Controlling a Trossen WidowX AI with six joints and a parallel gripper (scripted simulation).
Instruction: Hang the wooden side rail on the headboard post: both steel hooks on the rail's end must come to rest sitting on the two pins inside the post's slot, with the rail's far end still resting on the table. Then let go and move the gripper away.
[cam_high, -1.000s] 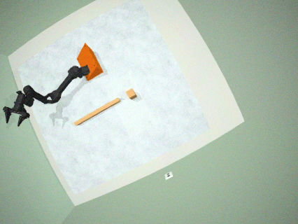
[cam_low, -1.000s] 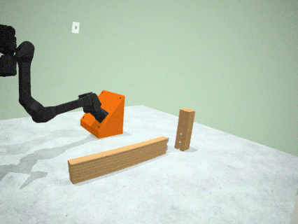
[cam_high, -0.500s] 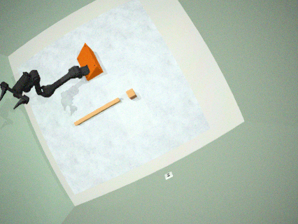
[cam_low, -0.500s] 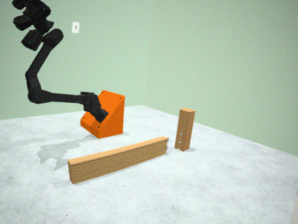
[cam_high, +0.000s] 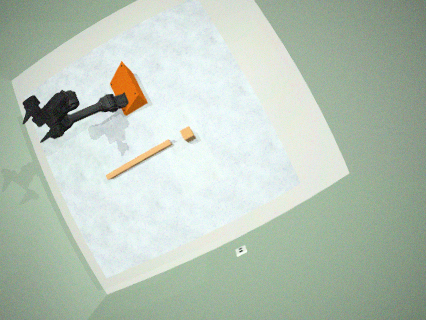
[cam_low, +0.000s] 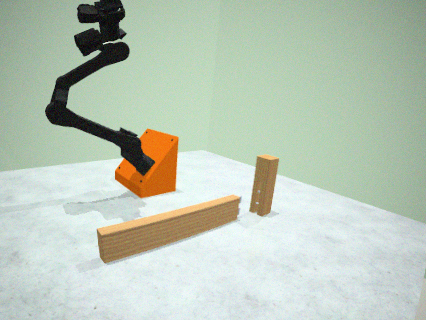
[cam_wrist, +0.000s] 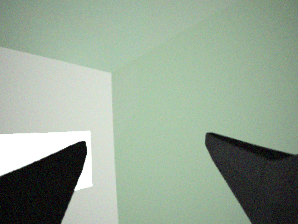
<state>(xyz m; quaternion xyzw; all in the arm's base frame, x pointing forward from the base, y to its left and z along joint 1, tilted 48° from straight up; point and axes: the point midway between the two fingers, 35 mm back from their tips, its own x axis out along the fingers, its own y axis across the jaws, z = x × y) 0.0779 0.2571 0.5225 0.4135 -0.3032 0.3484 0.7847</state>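
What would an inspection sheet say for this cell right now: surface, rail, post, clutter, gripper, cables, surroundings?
Surface: pale mottled table, raised off the floor.
Rail: on its long edge on the table, hooked end towards the post, gap between; not hung.
Post: upright, two pins visible in its slot.
Clutter: nothing seen.
Gripper: open, nothing between the fingers, away from the rail.
Arm mount: orange wedge block, standing on the table.
Cables: nothing seen.
Surroundings: green walls; small white plate.
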